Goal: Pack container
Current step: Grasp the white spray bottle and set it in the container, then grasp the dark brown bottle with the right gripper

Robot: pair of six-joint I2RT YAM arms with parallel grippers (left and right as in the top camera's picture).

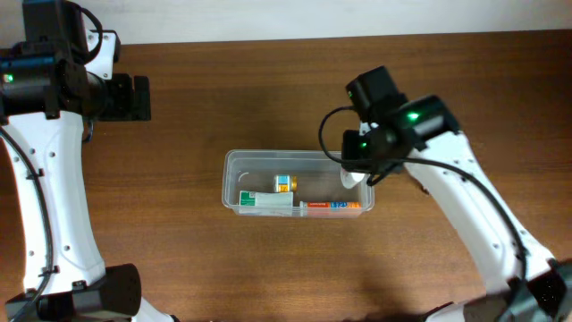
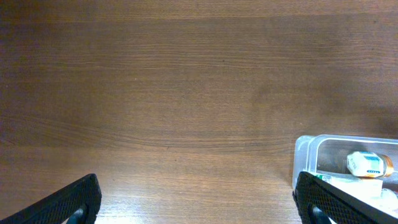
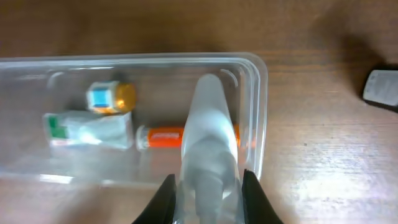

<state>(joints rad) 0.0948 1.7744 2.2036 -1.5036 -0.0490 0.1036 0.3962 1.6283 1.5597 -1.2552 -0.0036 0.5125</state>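
Altogether three items lie in one clear container [image 1: 268, 153]: one small bottle [image 1: 284, 183], one white-and-green carton [image 1: 265, 199], one orange tube [image 1: 335, 206]. Right gripper [image 3: 207, 193] clamps a frosted bottle [image 3: 208, 124]; left gripper [image 2: 196, 194] gapes empty.

A brown wooden table [image 1: 268, 80] fills most of every view. A pale strip of wall [image 1: 313, 18] runs along the top of the overhead view. Near the middle of that view a small round bottle with an orange cap and a blue-and-white label [image 1: 284, 183] lies on its side. Just below it a white-and-green paper carton [image 1: 265, 199] lies flat. A long thin orange-and-white tube [image 1: 335, 206] lies just to the right of the carton. In the right wrist view a milky-white plastic bottle [image 3: 208, 137] fills the lower middle and hides part of the tube. A small dark flat thing [image 3: 382, 88] sits on the table at the right edge, too cut off to name.
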